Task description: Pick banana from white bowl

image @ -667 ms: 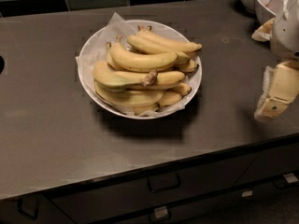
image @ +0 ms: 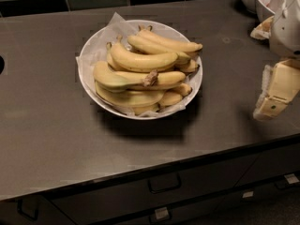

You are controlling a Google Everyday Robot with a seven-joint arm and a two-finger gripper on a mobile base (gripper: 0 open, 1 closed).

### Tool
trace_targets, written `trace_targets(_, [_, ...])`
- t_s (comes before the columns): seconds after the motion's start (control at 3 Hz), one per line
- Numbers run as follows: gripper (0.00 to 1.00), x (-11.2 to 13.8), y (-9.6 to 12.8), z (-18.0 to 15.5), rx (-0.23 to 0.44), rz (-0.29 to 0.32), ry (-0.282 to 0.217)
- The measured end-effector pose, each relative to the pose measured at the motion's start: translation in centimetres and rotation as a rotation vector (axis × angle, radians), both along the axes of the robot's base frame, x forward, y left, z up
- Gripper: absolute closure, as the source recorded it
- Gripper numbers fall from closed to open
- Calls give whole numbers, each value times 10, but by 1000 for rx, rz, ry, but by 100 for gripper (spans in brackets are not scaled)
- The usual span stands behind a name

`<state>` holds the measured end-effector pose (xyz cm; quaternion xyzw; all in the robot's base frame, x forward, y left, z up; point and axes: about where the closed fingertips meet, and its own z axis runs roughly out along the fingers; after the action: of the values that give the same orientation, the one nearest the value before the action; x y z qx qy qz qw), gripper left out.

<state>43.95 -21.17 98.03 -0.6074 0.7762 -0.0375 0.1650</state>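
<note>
Almost nothing has changed. The big grey counter (image: 47,125) looks the same, the white bowl (image: 89,48) has not moved, and the gripper (image: 276,90) hangs in nearly the same spot as a moment ago. So the pick has not really begun. No banana has been lifted or even touched.

The white bowl sits well apart from the gripper, off toward the other side of the counter. A bare strip of counter lies between them. The bowl is full of bananas, piled on crinkly white paper (image: 115,22).

The gripper is out by the edge of the view, well above the counter and holding nothing. Its jaws are spread wide.

The banana (image: 110,80) is the fat, pale one with the rough brown stem stub. It lies near the top of the pile, on the far side of the bowl from the gripper. Other bananas touch it above and below, so I think they could roll or get pushed when it is grabbed.

Behind the gripper, close by, stand smaller white bowls (image: 269,1). They are not in the path to the big bowl. The way across looks open.
</note>
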Motion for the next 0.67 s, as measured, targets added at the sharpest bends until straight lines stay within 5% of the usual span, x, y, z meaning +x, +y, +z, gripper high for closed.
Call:
trace_targets(0.33, [0,10,38,-1,4,106,1])
trace_targets(0.67, [0,10,38,-1,4,106,0])
